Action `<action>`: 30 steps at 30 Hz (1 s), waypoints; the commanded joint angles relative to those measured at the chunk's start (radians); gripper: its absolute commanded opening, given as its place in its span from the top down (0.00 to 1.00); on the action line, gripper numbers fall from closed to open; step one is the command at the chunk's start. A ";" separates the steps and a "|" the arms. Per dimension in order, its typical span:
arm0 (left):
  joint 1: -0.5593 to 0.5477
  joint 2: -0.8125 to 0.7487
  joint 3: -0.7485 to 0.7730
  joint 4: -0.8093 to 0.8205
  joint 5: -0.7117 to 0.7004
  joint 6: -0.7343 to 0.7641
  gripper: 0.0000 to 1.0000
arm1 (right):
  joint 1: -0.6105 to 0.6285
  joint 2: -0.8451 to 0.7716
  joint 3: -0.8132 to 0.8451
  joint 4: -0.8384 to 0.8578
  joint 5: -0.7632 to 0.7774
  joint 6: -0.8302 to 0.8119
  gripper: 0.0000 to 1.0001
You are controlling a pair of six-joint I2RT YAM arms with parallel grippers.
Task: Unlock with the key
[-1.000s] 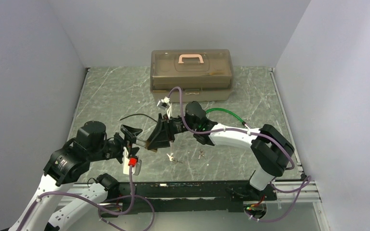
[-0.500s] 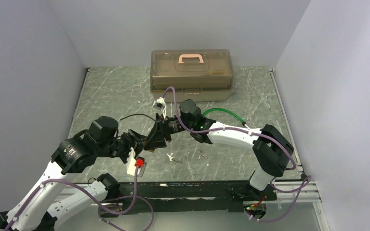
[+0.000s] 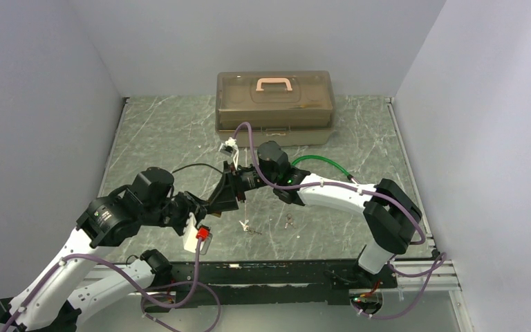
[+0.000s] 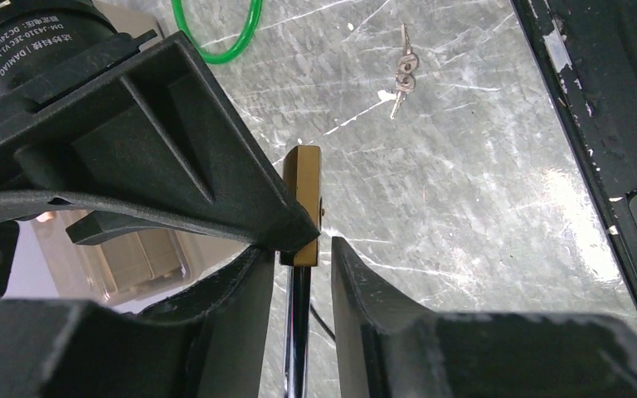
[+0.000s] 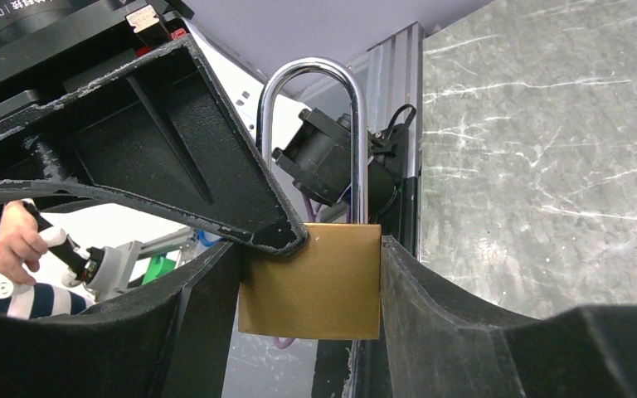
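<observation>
Firmly, the right pincer (image 5: pixel 308 269) clamps the padlock (image 5: pixel 311 294). The left pincer (image 4: pixel 299 249) stands released astride its shackle (image 4: pixel 297 332), keys (image 4: pixel 402 70) nearby.

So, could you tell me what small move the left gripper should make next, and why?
Probably close the left gripper on the shackle: the chrome bar sits between its fingers with gaps either side, the right gripper clamps the padlock, and the keys lie loose on the table.
</observation>
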 commanded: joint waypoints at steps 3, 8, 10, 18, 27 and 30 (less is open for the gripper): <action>-0.012 0.006 0.012 0.022 0.008 -0.023 0.61 | 0.009 -0.052 0.055 0.136 -0.009 0.037 0.53; -0.012 -0.003 -0.020 0.072 -0.017 -0.045 0.60 | 0.007 -0.057 0.050 0.136 -0.010 0.040 0.53; -0.013 -0.014 -0.038 0.094 -0.026 -0.046 0.63 | 0.008 -0.056 0.049 0.144 -0.012 0.044 0.53; -0.013 -0.039 -0.072 0.120 -0.039 -0.069 1.00 | 0.010 -0.057 0.027 0.186 -0.011 0.071 0.52; -0.010 -0.076 -0.108 0.153 -0.088 -0.182 1.00 | -0.005 -0.119 0.000 0.071 -0.001 -0.024 0.35; -0.003 -0.088 -0.104 0.131 -0.073 -0.234 1.00 | -0.035 -0.164 -0.013 -0.070 0.036 -0.105 0.32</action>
